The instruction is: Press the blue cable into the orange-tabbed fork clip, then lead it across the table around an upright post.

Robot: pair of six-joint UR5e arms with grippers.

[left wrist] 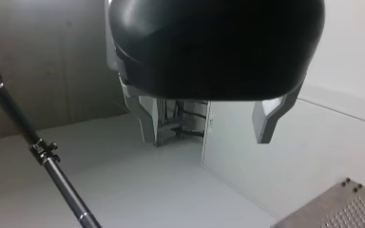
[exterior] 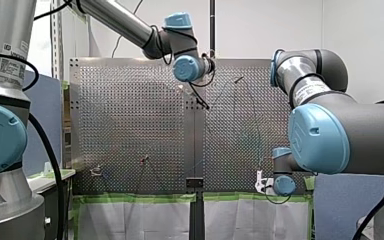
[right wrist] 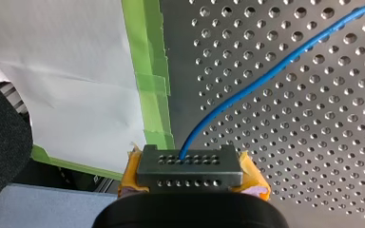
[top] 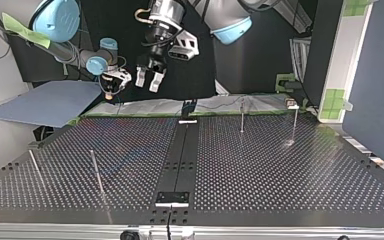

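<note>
The blue cable [right wrist: 266,71] runs over the perforated table [right wrist: 313,156] and ends between the yellow-padded fingertips of my right gripper [right wrist: 190,166], which is shut on it at the table's taped edge. In the top view my right gripper [top: 113,90] hangs at the far left edge. My left gripper [top: 149,81] hovers high above the far edge, near the middle. Its metal fingers [left wrist: 145,118] are open with nothing between them. A thin post with a reddish tip [top: 242,115] and a second post [top: 295,122] stand at the top view's far right. I cannot make out the fork clip itself.
Two slim upright posts [top: 96,172] [top: 35,167] stand at the top view's near left. A black strip [top: 182,150] runs down the table's middle. Green tape [right wrist: 152,80] and white sheeting line the edge beside my right gripper. A black pole [left wrist: 33,142] stands beside my left gripper.
</note>
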